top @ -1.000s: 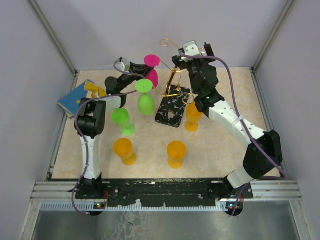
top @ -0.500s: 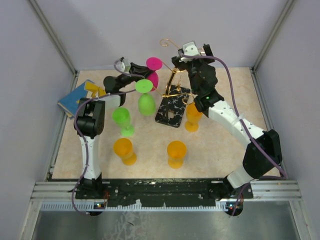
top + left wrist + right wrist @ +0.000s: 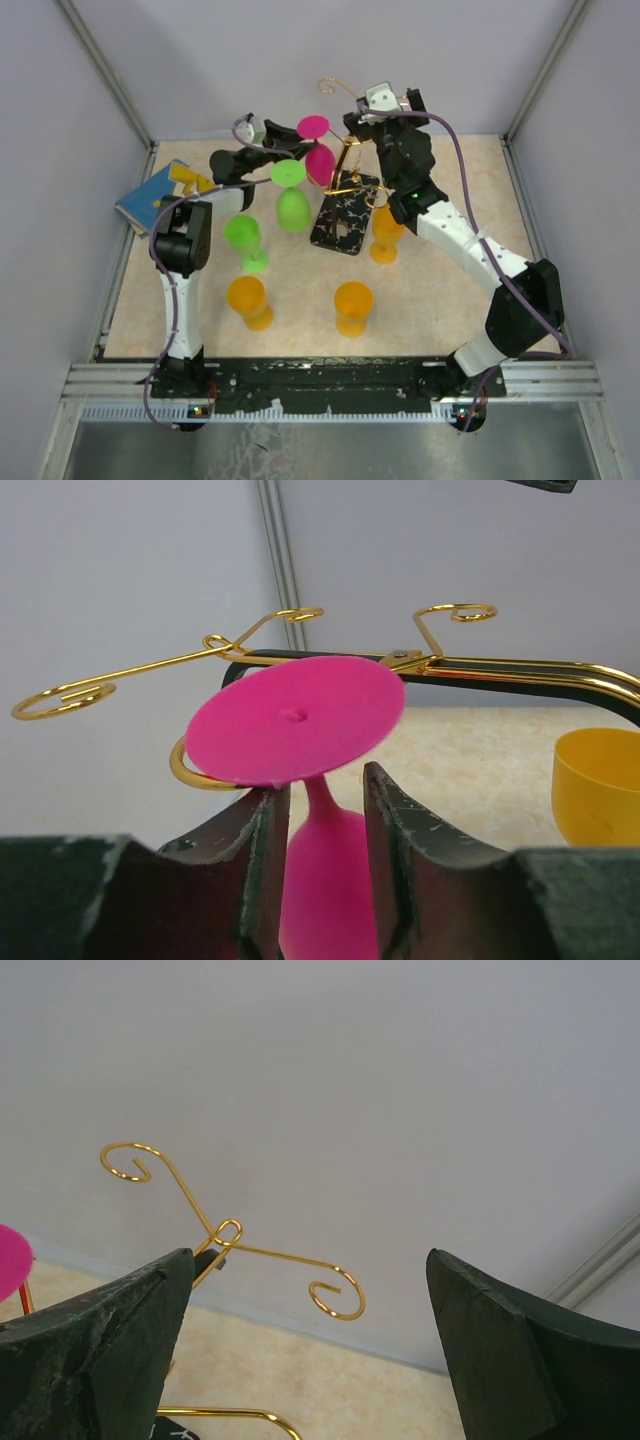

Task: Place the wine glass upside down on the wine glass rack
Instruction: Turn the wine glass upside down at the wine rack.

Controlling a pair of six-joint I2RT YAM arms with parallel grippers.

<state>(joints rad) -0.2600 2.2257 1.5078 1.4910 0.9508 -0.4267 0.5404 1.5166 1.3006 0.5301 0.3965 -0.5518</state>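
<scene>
My left gripper (image 3: 298, 150) is opening around the bowl of a pink wine glass (image 3: 319, 162) that is upside down, its round foot (image 3: 313, 127) on top. In the left wrist view the bowl (image 3: 325, 880) sits between my fingers (image 3: 262, 850), and the foot (image 3: 295, 720) lies against a gold arm of the wine glass rack (image 3: 500, 667). The rack (image 3: 347, 150) stands on its black marbled base (image 3: 345, 215). My right gripper (image 3: 375, 118) is open and empty by the rack's top, with the gold spirals (image 3: 335, 1300) just ahead of it.
A green glass (image 3: 292, 205) hangs upside down on the rack's left side. A green glass (image 3: 243, 240) and three orange glasses (image 3: 250, 300) (image 3: 352, 305) (image 3: 385, 232) stand upright on the table. A blue and yellow object (image 3: 160, 190) lies at the left edge.
My left gripper has carried the pink glass to the right, closer to the rack. The right arm has stayed in place.
</scene>
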